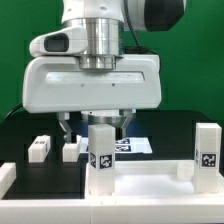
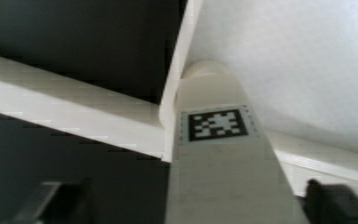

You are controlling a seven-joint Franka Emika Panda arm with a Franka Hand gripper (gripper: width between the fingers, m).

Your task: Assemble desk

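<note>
The desk panel [image 1: 140,185] lies flat across the lower part of the exterior view, a wide white slab with two of its block legs standing upright on it. One tagged leg [image 1: 101,158] rises near the centre of the frame and a second tagged leg [image 1: 207,155] stands at the exterior view's right edge. In the wrist view the central leg sits at a corner of the panel, its black-and-white tag facing the camera. Two loose legs [image 1: 40,148] [image 1: 70,150] rest on the black table [image 1: 20,130] in the exterior view's left half, close together but not touching, apart from the panel. The gripper [image 1: 96,124] hangs directly over the central leg with its jaws spread wide. In the wrist view the dark fingers [image 2: 51,203] stand on either side of that leg with a clear gap on the left only, gripping nothing. Behind the leg, the marker board [image 1: 138,146] lies on the table under the white arm [image 1: 95,75], which fills the upper frame.
</note>
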